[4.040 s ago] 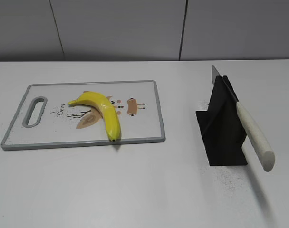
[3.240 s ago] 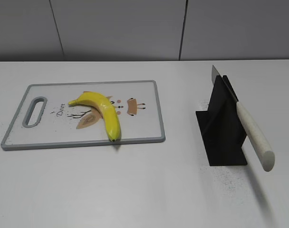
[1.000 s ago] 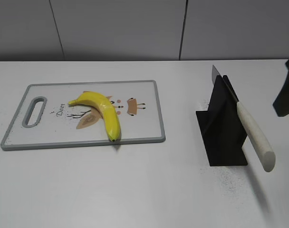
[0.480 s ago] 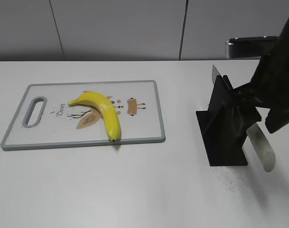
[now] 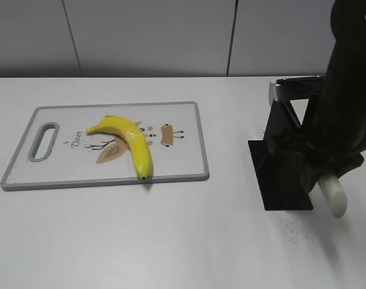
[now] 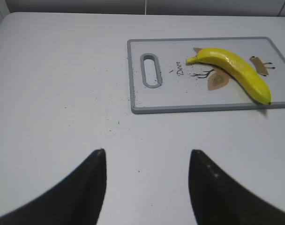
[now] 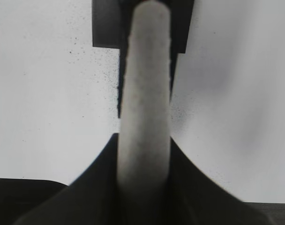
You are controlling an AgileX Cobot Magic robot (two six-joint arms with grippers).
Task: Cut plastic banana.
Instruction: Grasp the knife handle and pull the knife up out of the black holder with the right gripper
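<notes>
In the exterior view, a yellow banana (image 5: 127,140) lies on a grey-rimmed cutting board (image 5: 189,147) at about 9 o'clock on the white surface (image 5: 171,235), its stem pointing toward 10 o'clock and its dark tip resting near the board's front edge. At 3 o'clock a black knife stand (image 5: 282,174) holds a knife (image 5: 328,191) tilted, with the pale handle sloping down toward 5 o'clock and a bit of the blade showing at the stand's top. The dark right arm (image 5: 345,90) comes down from 1 o'clock, and the right hand (image 5: 315,171) sits over the handle right beside the stand, leaving only the handle's end showing below it. In the left wrist view, the left hand (image 6: 147,187) hovers above bare surface at 6 o'clock with its two dark fingers (image 6: 86,187) spread wide and nothing between them; the board and banana lie well apart at 1 o'clock. In the right wrist view, the knife handle runs from 12 o'clock down to 6 o'clock, and the right hand's fingers (image 7: 98,185) press against both sides of it, gripping the handle, with the stand's base at the top.
</notes>
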